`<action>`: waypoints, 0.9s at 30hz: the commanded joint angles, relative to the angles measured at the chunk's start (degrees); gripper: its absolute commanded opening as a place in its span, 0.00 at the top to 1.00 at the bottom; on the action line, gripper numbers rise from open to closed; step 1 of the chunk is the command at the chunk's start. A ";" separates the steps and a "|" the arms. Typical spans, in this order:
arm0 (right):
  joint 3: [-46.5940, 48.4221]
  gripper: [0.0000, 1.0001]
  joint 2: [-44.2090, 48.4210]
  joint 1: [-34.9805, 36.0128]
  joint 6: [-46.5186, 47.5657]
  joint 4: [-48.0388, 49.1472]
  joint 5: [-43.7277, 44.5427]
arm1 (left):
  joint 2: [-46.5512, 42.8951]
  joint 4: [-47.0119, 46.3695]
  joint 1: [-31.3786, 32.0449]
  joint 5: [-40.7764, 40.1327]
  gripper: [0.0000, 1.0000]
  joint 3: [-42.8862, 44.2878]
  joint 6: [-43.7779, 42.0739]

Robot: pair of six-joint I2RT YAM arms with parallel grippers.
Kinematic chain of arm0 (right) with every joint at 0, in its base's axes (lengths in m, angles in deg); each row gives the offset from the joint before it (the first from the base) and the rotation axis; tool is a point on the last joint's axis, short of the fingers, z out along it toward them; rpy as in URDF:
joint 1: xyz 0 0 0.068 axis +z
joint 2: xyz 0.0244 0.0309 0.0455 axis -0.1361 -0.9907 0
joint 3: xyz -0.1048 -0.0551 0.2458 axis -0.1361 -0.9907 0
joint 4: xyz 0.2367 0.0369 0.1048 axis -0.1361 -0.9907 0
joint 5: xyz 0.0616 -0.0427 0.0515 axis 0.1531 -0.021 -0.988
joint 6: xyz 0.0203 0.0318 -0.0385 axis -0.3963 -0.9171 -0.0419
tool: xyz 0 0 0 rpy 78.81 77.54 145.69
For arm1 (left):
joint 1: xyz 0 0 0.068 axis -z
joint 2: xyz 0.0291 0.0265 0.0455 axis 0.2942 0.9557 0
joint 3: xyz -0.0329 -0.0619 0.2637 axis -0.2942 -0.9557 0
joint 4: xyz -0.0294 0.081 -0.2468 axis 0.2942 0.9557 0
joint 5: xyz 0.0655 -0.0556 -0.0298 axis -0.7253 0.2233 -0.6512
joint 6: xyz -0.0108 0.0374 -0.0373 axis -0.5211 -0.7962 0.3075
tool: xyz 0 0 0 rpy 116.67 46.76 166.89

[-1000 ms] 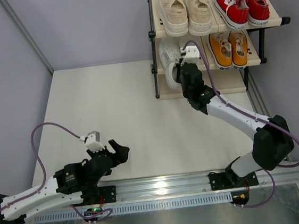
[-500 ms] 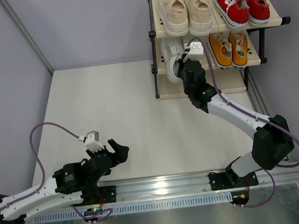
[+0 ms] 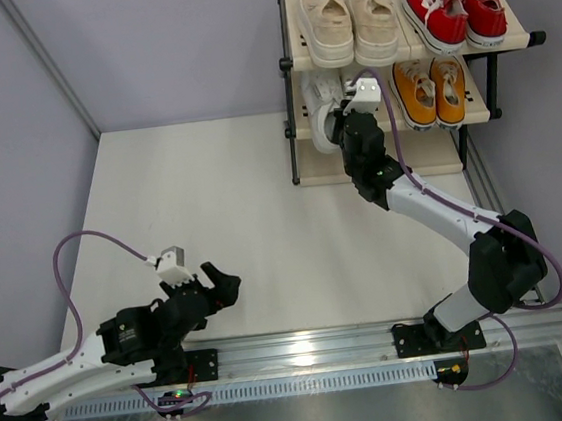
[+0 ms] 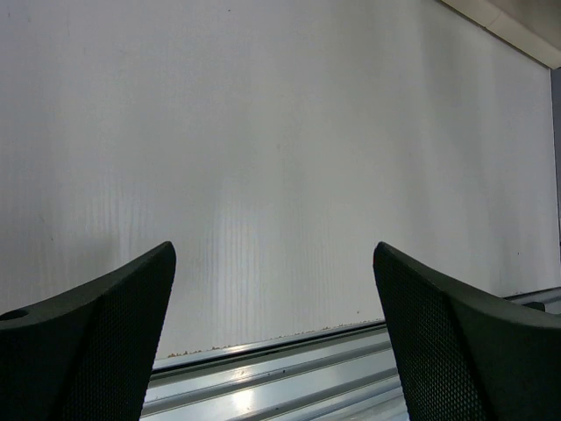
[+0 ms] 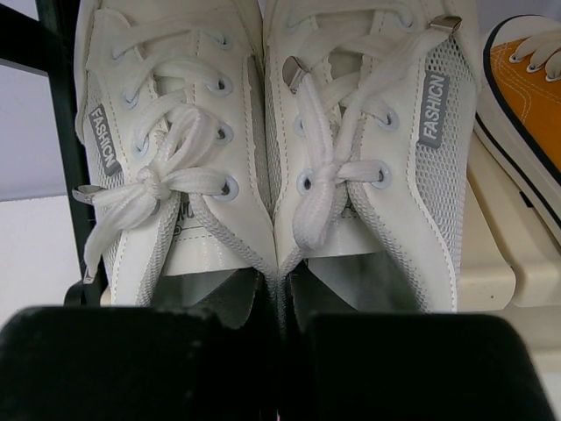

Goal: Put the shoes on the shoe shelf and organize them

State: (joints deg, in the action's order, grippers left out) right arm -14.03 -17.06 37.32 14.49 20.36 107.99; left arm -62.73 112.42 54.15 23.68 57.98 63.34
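Observation:
The shoe shelf point(image 3: 427, 167) stands at the table's far right. A cream-beige pair point(image 3: 350, 22) and a red pair point(image 3: 456, 6) sit on its top tier, and an orange-yellow pair point(image 3: 431, 89) on the right of the middle tier. My right gripper point(image 3: 343, 129) is at the left of the middle tier, shut on the white pair point(image 3: 321, 111). In the right wrist view one finger sits inside each white shoe point(image 5: 368, 132), and the right gripper point(image 5: 282, 324) pinches their inner collars together. My left gripper point(image 3: 218, 277) hangs open and holds nothing low over the near table.
The shelf's black frame post point(image 5: 61, 132) runs just left of the white pair, and an orange-yellow toe point(image 5: 526, 79) lies to their right on the beige panel point(image 5: 491, 254). A metal rail point(image 4: 289, 373) runs along the near edge below the left gripper point(image 4: 273, 324).
My right gripper has carried the white pair farther back onto the middle tier, most of it in the first half second. The left arm has stayed still.

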 commanded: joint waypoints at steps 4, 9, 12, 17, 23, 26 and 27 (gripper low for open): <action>2.23 0.89 0.85 -0.40 -1.08 12.48 -0.40 | -1.02 0.96 0.28 -1.53 0.09 1.64 0.65; 2.31 0.75 0.77 -0.58 -0.99 12.83 -0.49 | -1.55 1.31 0.28 -1.62 0.09 1.55 0.73; 2.31 0.57 0.77 -0.49 -0.90 13.01 -1.37 | -1.73 1.66 0.28 -1.71 0.09 1.55 0.73; 1.52 0.51 0.94 -0.49 -1.43 13.09 -1.98 | -1.90 1.66 0.19 -1.62 0.09 1.55 1.00; 0.91 0.44 1.99 -0.49 -0.64 13.53 -2.78 | -2.17 2.45 0.28 -1.44 0.09 1.55 1.35; 0.82 0.40 2.70 -0.49 0.06 14.06 -3.04 | -2.34 2.36 0.28 -1.44 0.09 1.55 1.35; 0.82 0.38 3.31 -0.49 0.24 14.24 -3.13 | -2.52 2.45 0.19 -1.53 0.09 1.73 1.35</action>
State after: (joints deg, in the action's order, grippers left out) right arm -14.06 -17.15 36.84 14.40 27.15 106.52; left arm -64.61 114.28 54.15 23.66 57.98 63.80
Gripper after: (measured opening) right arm 0.606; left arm 0.910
